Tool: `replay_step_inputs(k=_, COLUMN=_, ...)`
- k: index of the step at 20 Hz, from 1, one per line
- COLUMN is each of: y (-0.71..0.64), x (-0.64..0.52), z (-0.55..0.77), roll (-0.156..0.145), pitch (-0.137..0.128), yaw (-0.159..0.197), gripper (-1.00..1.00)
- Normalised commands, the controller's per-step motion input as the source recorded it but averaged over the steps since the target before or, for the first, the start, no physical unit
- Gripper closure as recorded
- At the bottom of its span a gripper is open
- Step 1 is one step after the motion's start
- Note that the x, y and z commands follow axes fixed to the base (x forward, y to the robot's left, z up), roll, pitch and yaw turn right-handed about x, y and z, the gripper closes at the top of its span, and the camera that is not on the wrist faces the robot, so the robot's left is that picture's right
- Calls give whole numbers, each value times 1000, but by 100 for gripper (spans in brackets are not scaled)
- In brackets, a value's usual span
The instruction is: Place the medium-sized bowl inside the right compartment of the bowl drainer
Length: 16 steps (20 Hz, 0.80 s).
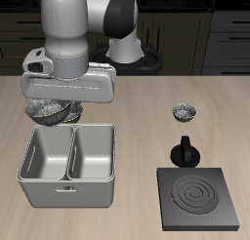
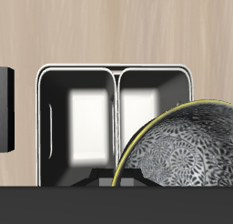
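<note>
The claw is clamped on the medium-sized bowl, carrying it in the air just behind the bowl drainer (its two wells both look empty). This reads as the carry step. Next, the bowl must travel over the right compartment, come down inside it, then be released.

Counting three speckled bowls showing: the held one, another behind the bowl drainer, one small bowl farther off. One drainer, two wells, one stove plate, one black knob-like object.
</note>
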Motion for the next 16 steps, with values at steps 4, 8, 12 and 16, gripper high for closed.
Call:
replay_step_inputs(k=4, y=-9, x=78, z=-310, roll=-4, pitch=31, yaw=-22, gripper=100)
replay_step_inputs(k=8, y=-47, x=52, z=-438, roll=-3, pitch=58, yaw=-25, gripper=100)
replay_step_inputs(k=12, y=11, x=-4, z=-199, roll=8, pitch=17, yaw=-12, gripper=100)
replay_step_inputs(k=16, y=2, x=-4, z=-227, roll=-34, pitch=27, yaw=41, gripper=100)
